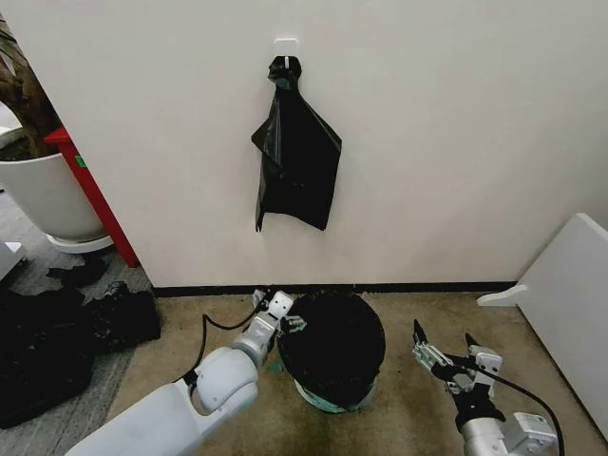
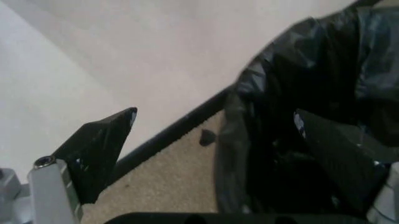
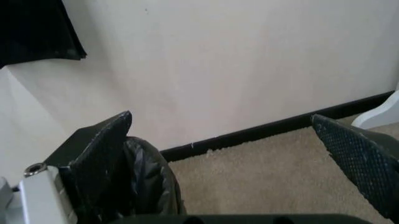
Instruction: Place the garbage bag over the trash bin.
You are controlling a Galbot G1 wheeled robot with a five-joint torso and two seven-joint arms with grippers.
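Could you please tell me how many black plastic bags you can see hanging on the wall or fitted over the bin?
2: a knotted black sack hangs from a wall hook, and the garbage bag is draped over the trash bin on the floor below it. Others may lie among the dark bundles at left.

The garbage bag [image 1: 332,344] sits over the trash bin [image 1: 328,400], between both grippers, before the wall [image 1: 456,142].

Soft, even indoor light fills the head view; the pale wall [image 1: 456,142] is bright with no glare, and the hanging black sack [image 1: 299,171] casts only a faint shadow. The garbage bag [image 1: 332,347] reads as a near-featureless dark mass. In the left wrist view the close bag [image 2: 324,93] is blurred, with dull sheen on its wrinkles. The right wrist view's wall [image 3: 249,65] looks slightly washed.
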